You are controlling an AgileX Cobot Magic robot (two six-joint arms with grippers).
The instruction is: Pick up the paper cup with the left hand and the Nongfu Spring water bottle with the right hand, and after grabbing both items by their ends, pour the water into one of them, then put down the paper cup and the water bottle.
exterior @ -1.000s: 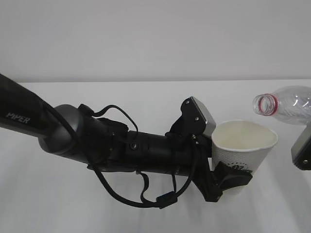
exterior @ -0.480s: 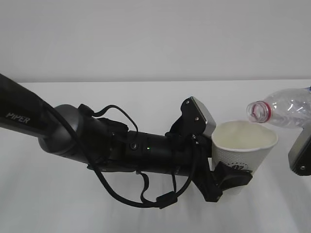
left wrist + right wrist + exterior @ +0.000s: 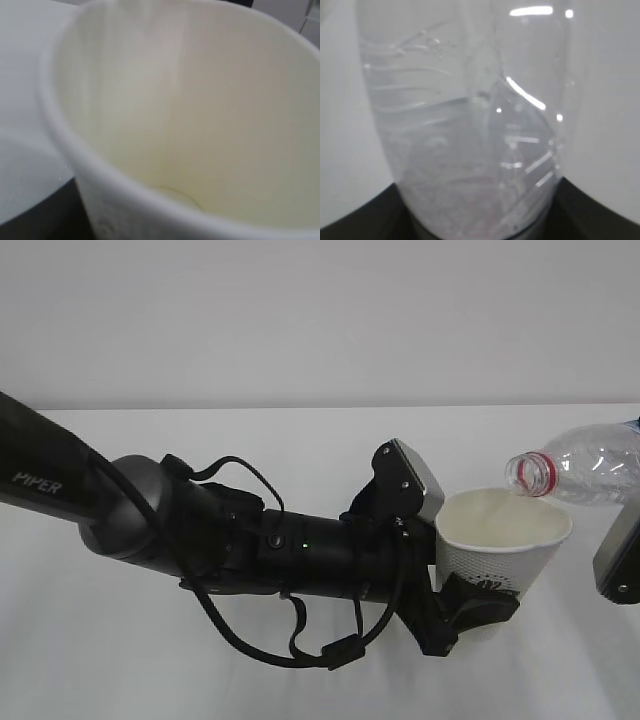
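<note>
Well to the left and front of the left hand (image 3: 478, 612) the white table (image 3: 100, 660) lies bare, and its far edge runs straight across the exterior view where it meets the pale wall (image 3: 320, 310). That hand, on its thick black arm (image 3: 180, 530) marked "PIPER" with loose cables (image 3: 300, 640) looping below, grips the paper cup (image 3: 500, 545) low on its wall, the black fingers clasped around the base. The cup stands upright with its mouth open; it is white, tapered, dotted in texture, with a dark round logo partly hidden by the fingers. From the left wrist view the cup's cream inside (image 3: 200, 110) fills the picture, and whether any water lies at the bottom I cannot tell. The Nongfu Spring water bottle (image 3: 585, 468) comes in from the right edge, lying nearly level, its uncapped mouth with the red neck ring just above the cup's right rim (touching or not, I cannot say). It is clear and ribbed. The right hand (image 3: 620, 558) shows only as a grey block at the right edge; in the right wrist view the bottle's body (image 3: 465, 125) rises out of its dark grasp, so it holds the bottle
</note>
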